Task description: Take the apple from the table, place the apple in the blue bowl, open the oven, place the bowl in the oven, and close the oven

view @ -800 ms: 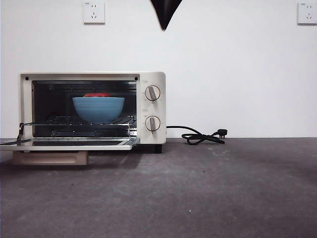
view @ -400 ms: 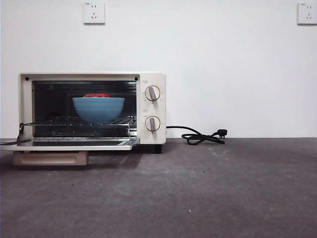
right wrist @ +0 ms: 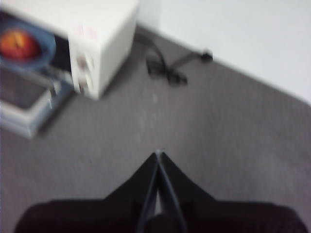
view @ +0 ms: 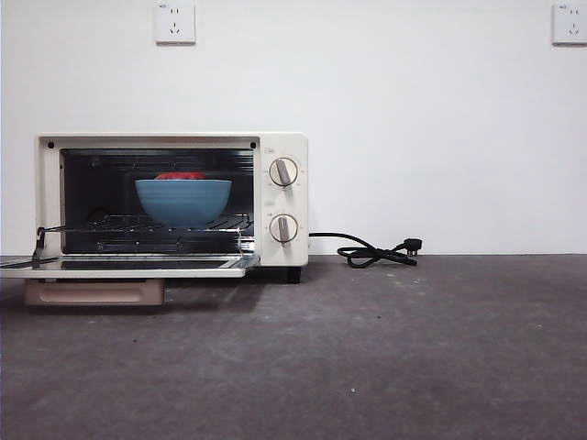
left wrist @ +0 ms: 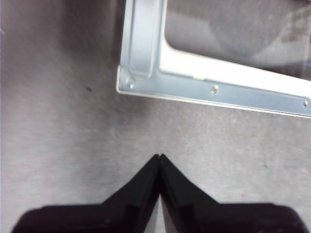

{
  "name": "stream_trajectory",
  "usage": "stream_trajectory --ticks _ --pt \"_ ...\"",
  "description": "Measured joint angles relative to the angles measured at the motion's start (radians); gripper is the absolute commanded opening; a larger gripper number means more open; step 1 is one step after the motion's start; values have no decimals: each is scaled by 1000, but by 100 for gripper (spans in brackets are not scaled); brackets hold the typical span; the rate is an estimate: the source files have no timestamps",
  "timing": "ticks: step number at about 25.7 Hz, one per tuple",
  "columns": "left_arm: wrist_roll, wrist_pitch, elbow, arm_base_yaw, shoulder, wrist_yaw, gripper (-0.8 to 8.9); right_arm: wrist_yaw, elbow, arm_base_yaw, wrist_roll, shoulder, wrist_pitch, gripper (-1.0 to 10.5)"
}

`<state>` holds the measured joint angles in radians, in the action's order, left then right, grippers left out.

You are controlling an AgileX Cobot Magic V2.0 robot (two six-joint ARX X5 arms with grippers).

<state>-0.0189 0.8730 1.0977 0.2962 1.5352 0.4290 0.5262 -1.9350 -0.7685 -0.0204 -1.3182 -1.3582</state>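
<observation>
While the black tip seen earlier at top centre has gone, the apple [view: 180, 175] sits in the blue bowl [view: 182, 202] inside the open oven [view: 282, 147], left frame, both the left gripper [left wrist: 160, 158] and right gripper [right wrist: 158, 154] pressed together.

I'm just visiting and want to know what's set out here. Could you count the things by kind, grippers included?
Ovens: 1, the oven, its door open
Bowls: 1, the blue bowl on the oven rack
Apples: 1, the apple in the bowl
Power cords: 1, the black cord on the table
Wall sockets: 2
Grippers: 2, left gripper, right gripper, both shut
Total: 8
</observation>
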Motion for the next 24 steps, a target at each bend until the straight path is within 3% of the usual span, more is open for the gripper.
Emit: stream_trajectory --ticks 7,13,15,17,24 --pt "-7 -8 0 30 70 10 -9 -39 521 0 -60 381 211 -2" --pt "-6 -55 0 87 152 18 -9 -173 865 0 -158 689 302 -3" --pt "4 -93 0 98 192 60 -9 -207 912 0 -199 740 297 -3" --pt "26 -140 0 107 235 163 -9 -212 927 0 -236 759 297 -3" --pt "129 -262 0 108 294 197 -9 -221 927 -2 -286 758 313 -3"
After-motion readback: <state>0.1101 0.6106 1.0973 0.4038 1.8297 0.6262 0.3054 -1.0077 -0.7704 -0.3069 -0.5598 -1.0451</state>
